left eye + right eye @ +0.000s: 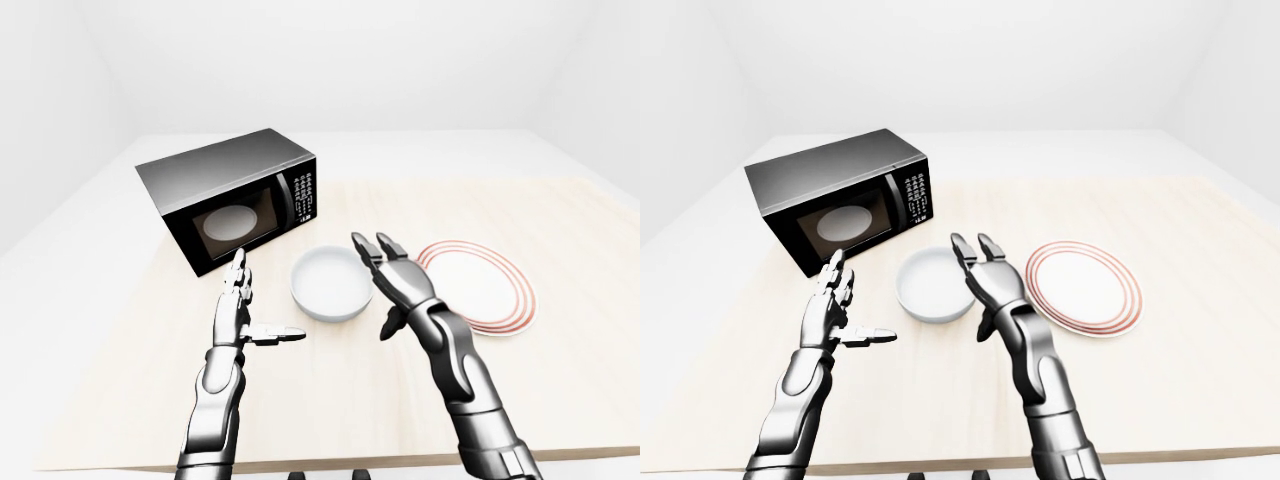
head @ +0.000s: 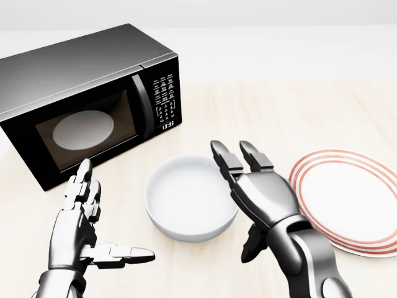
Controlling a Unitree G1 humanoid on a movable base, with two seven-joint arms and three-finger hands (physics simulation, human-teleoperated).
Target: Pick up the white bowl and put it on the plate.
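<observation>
Bowl (image 2: 191, 197) sits on the table (image 2: 298, 112) between the two hands, with the plate (image 2: 350, 198) just to its right, though the right hand (image 2: 257, 192) covers the bowl's right rim and the plate's right edge is cut off in the head view. Both hands have fingers spread, gripping nothing; the left hand (image 2: 80, 217) is well left of the bowl. Microwave (image 2: 80, 99) keypad labels are too tiny to read, the clock looks like 13:33.

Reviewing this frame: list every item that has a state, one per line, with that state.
White bowl: upright, empty, on the table, not gripped.
Plate: flat, empty.
Microwave: door shut, clock display lit.
Right hand: open, at the bowl's right rim.
Left hand: open, apart from the bowl.
</observation>
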